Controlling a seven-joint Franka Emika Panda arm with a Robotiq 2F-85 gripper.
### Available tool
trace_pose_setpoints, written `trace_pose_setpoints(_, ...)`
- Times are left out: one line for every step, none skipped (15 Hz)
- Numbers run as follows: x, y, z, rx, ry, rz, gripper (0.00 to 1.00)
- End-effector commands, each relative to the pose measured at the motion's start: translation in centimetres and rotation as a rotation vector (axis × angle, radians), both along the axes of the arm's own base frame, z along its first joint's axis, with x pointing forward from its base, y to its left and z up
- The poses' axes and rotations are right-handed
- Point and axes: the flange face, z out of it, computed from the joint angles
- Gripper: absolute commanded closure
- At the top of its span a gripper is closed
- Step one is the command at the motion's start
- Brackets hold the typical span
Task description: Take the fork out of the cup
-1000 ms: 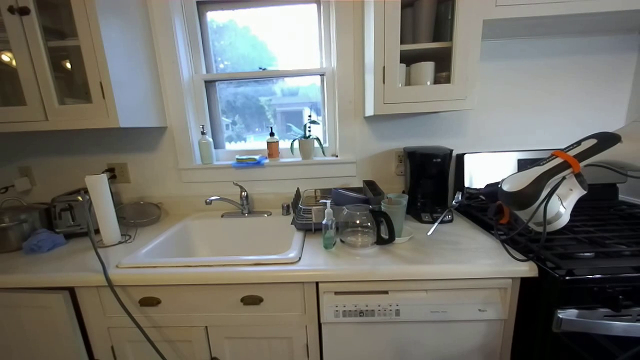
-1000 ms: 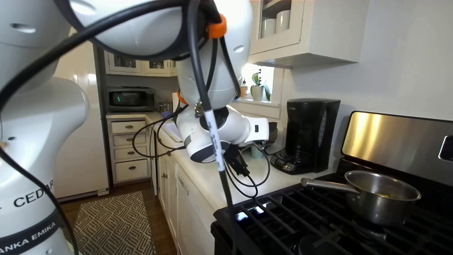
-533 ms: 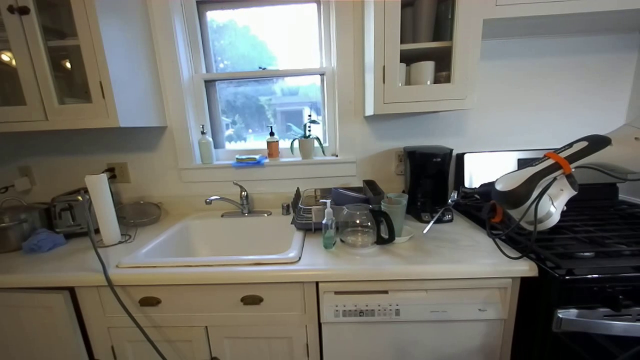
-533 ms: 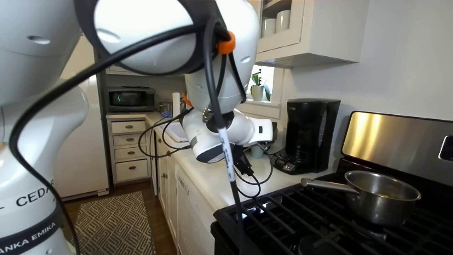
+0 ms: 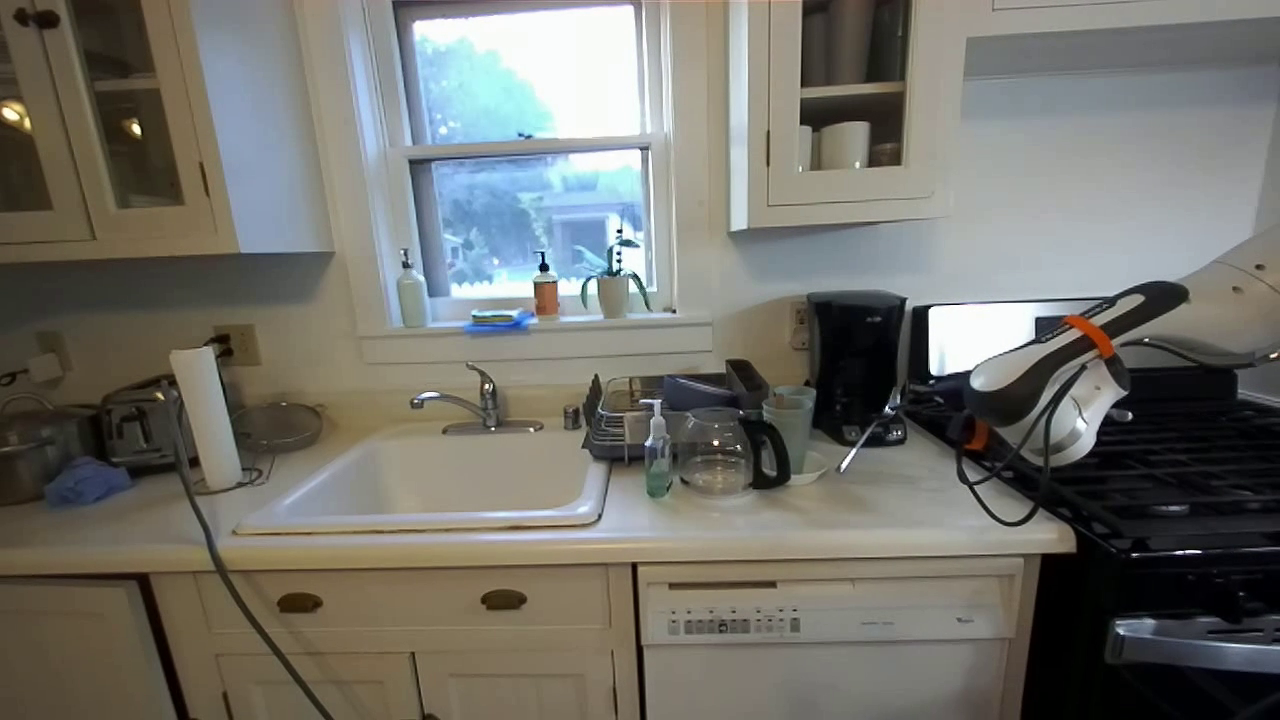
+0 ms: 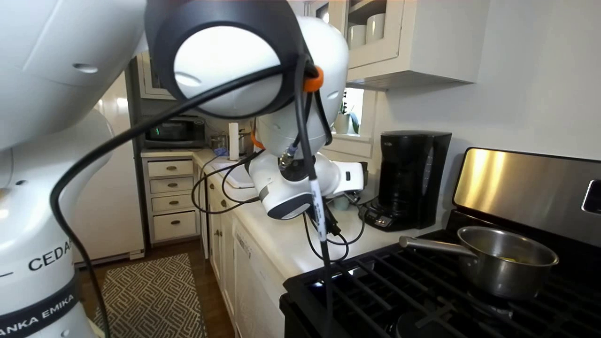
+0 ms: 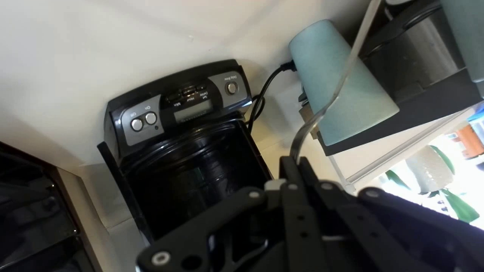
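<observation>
My gripper (image 7: pixel 296 162) is shut on the fork (image 7: pixel 345 75), gripping it at its curved, wider end. The slim shaft slants away past the top edge of the wrist view. In an exterior view the fork (image 5: pixel 866 436) hangs tilted from the gripper (image 5: pixel 901 392), its lower end over the counter near a small white plate. The fork is outside the cups. A pale green cup (image 5: pixel 790 432) stands behind the glass jug, with a second like it (image 5: pixel 797 392) behind. In the wrist view one cup (image 7: pixel 332 83) lies behind the fork shaft; another (image 7: pixel 467 34) is cut off at the edge.
The black coffee maker (image 5: pixel 857 355) stands close behind the gripper. The glass jug (image 5: pixel 715 455), soap bottle (image 5: pixel 657 455), white plate (image 5: pixel 810 470) and dish rack (image 5: pixel 625 425) are to the left. A pot (image 6: pixel 509 272) sits on the stove (image 5: pixel 1190 480).
In an exterior view the arm and gripper have moved left, from the stove side toward the cups. The fork has moved left with them, staying in the jaws. The cups have not moved.
</observation>
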Motion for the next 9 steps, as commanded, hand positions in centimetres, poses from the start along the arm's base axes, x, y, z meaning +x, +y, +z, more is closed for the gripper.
trace_pose_setpoints(0.77, -0.77, -2.18, -0.006, 0.021, -0.016, 0.99)
trace_pose_setpoints(0.93, -0.76, -2.34, -0.006, 0.023, -0.015, 0.83)
trace_pose_setpoints(1.04, -0.78, -2.47, -0.006, 0.024, -0.015, 0.72)
trace_pose_setpoints(1.15, -0.81, -2.62, -0.006, 0.026, -0.015, 0.66)
trace_pose_setpoints(1.23, -0.83, -2.72, -0.008, 0.027, -0.016, 0.60)
trace_pose_setpoints(1.31, -0.88, -2.83, -0.006, 0.028, -0.016, 0.53)
trace_pose_setpoints(1.33, -0.92, -2.92, -0.003, 0.029, -0.016, 0.46)
trace_pose_setpoints(1.39, -0.97, -3.03, 0.000, 0.029, -0.015, 0.46)
trace_pose_setpoints(1.44, -1.00, -3.11, 0.002, 0.030, -0.013, 0.43)
